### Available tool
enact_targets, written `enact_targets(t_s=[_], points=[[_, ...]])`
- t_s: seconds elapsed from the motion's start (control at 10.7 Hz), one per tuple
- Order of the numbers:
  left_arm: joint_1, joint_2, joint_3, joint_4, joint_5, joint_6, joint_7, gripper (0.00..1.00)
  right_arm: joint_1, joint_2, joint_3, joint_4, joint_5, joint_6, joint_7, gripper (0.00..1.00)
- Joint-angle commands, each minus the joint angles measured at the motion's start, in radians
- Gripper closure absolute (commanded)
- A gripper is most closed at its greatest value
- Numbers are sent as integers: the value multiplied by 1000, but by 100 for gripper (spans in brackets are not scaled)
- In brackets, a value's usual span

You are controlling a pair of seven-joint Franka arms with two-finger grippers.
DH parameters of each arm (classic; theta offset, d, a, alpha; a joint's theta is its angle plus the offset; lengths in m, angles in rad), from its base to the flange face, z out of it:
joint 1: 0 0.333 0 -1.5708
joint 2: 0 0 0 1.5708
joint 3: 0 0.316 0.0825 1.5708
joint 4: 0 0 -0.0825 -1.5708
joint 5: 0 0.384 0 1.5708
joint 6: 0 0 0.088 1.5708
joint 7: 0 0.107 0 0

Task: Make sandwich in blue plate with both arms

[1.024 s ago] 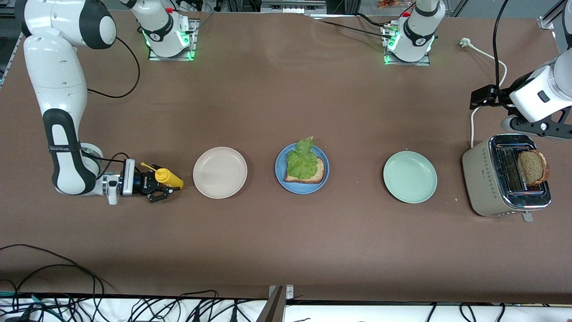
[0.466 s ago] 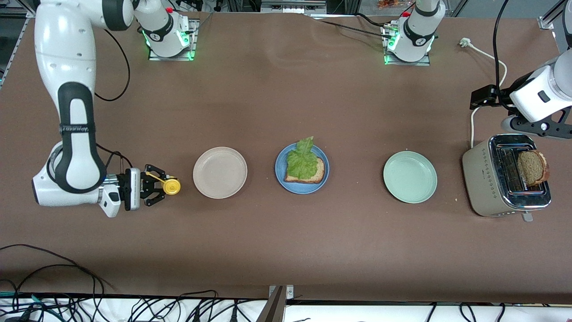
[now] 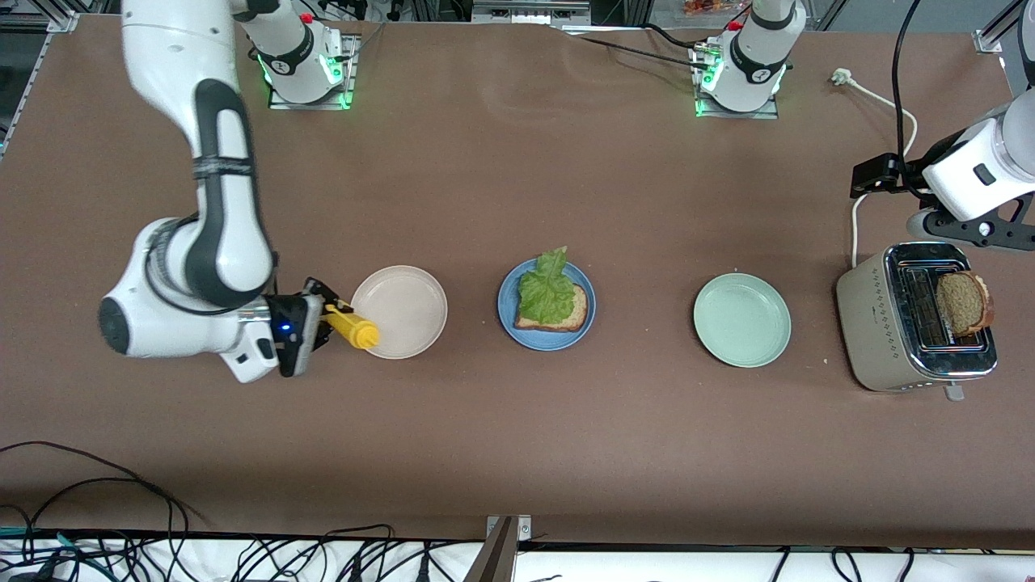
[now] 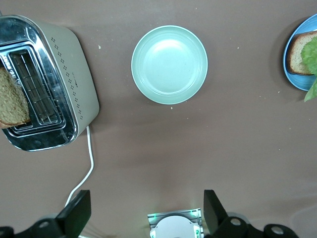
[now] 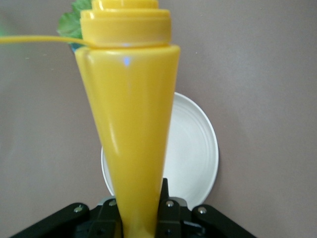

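Observation:
The blue plate (image 3: 509,327) holds one brown bread slice (image 3: 576,311) with a green lettuce leaf (image 3: 546,287) on it. A second bread slice (image 3: 962,303) stands in the toaster (image 3: 877,323). My right gripper (image 3: 323,315) is shut on a yellow squeeze bottle (image 3: 353,330) and holds it over the rim of the cream plate (image 3: 412,303). In the right wrist view the bottle (image 5: 129,124) fills the middle, above the gripper (image 5: 136,213). My left gripper (image 4: 147,210) is open and empty, up in the air by the toaster. The left arm waits.
A pale mint-green plate (image 3: 741,319) lies between the blue plate and the toaster. The toaster's white cord (image 3: 881,101) runs toward the left arm's base. Black cables lie along the table's front edge.
My right arm has lifted the yellow bottle off the table and carried it toward the cream plate, turning it on the way. The left arm has not moved.

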Motion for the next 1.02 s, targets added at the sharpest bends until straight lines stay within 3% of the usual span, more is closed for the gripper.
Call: enact_targets(t_s=[0.0, 0.28, 0.93], points=[[1, 9, -4, 25, 13, -12, -3, 0, 238, 9, -123, 53, -151, 27, 267, 100], [2, 9, -4, 25, 13, -12, -3, 0, 398, 36, -119, 122, -397, 27, 557, 100], [2, 9, -4, 25, 13, -12, -3, 0, 631, 127, -119, 130, -702, 18, 749, 100]])
